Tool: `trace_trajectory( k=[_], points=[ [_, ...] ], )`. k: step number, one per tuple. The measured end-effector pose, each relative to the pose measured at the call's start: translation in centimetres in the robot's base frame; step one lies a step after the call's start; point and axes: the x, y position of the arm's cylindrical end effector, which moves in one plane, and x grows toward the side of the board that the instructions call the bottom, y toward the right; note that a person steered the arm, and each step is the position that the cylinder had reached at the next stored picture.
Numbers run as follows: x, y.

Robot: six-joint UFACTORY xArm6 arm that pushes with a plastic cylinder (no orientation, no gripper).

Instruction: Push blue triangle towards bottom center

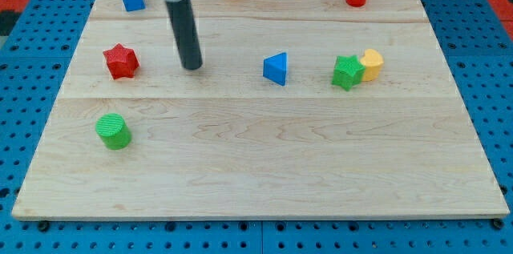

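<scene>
My tip (192, 66): bare rod end, my end effector, nothing to open or clamp; touches no block.
Tip position: between red star (121, 61) and blue triangle (276, 69), well apart from both.
Blue triangle: mid-desk, slightly toward the view's right; green block (347, 72) and yellow block (371, 64) sit further right, touching each other.
Handling (judgement): small, light, rigid; likely slides easily on the wooden desk (256, 174), may rotate if hit off-centre.
Contact point: the triangle's top side, centred, pushing toward the view's bottom.

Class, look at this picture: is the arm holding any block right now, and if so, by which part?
Nothing is held. My tip is a bare rod standing apart from every block, to the view's left of the blue triangle.
</scene>
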Motion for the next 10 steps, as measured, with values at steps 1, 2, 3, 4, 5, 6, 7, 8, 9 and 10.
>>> trace_trajectory(
  k=[1,2,3,4,5,6,7,8,9,10],
  points=[
    [-0.2,7.9],
    [-0.1,14.8],
    [3.2,16.5],
    [3.6,14.2],
    [0.9,14.6],
    [1.2,11.5],
    [4.7,9.7],
    [5.4,5.7],
    [5.4,4.2],
    [10.0,7.5]
  ],
)
